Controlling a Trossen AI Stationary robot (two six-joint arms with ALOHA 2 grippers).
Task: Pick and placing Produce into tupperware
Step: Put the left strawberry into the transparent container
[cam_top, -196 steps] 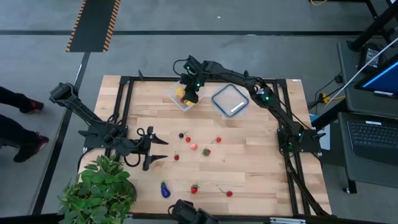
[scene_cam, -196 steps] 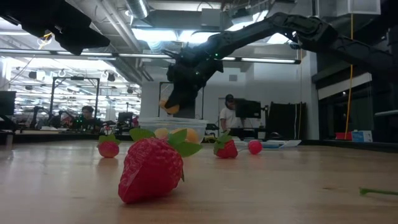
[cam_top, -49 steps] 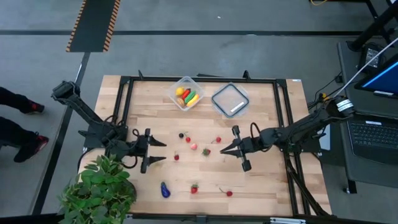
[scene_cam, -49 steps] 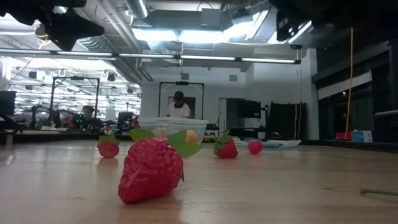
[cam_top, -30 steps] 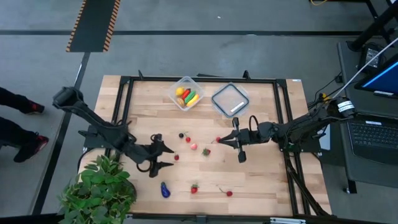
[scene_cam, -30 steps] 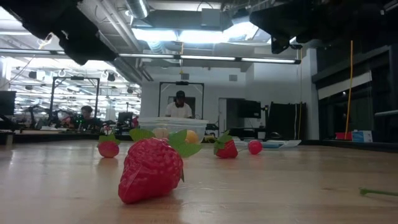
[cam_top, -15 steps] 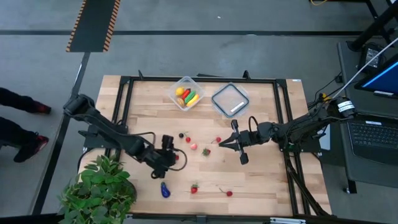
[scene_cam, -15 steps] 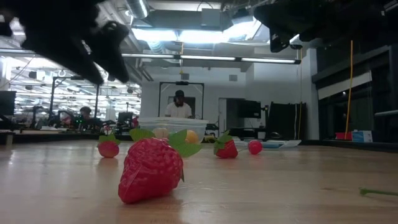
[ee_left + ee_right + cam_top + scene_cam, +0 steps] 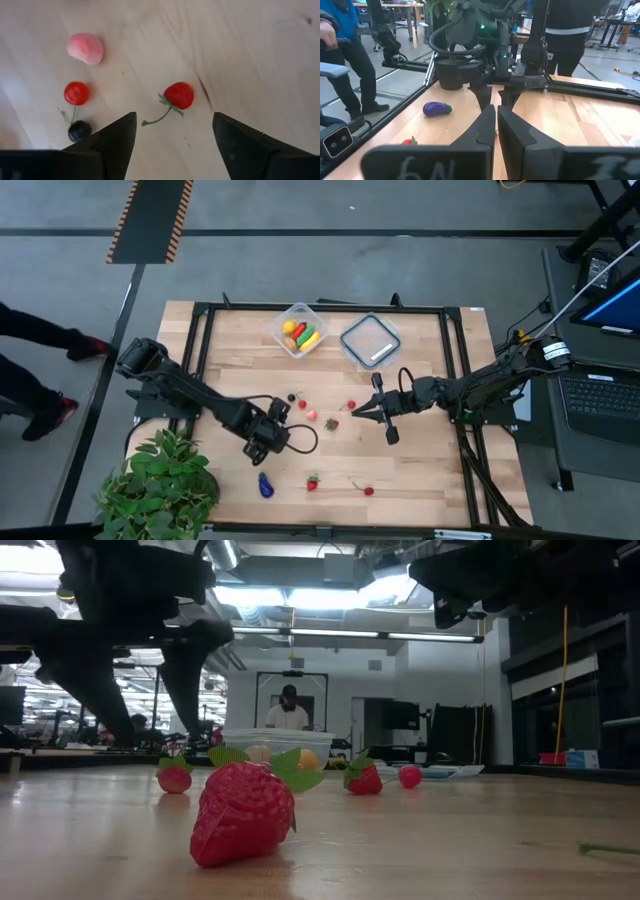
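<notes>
Taking the tupperware (image 9: 300,330) at the far edge of the surface (image 9: 420,470) as the landmark, the produce farthest from it lies nearest the front: a purple eggplant (image 9: 265,484), a strawberry (image 9: 312,482) and a stemmed cherry (image 9: 367,490), none yet picked up. Closer to the tub, the left gripper (image 9: 277,427) hangs over a stemmed red berry (image 9: 179,95), its fingers (image 9: 117,137) spread wide on either side and pointed down, seemingly lined up for a straight drop onto it. A pink piece (image 9: 85,48), a cherry (image 9: 76,93) and a dark berry (image 9: 79,130) lie just beyond. The right gripper (image 9: 356,413) waits level with them, fingers pressed together and empty, likely keeping clear. The tub already holds yellow, red and orange pieces; its lid (image 9: 369,341) sits just beside it.
</notes>
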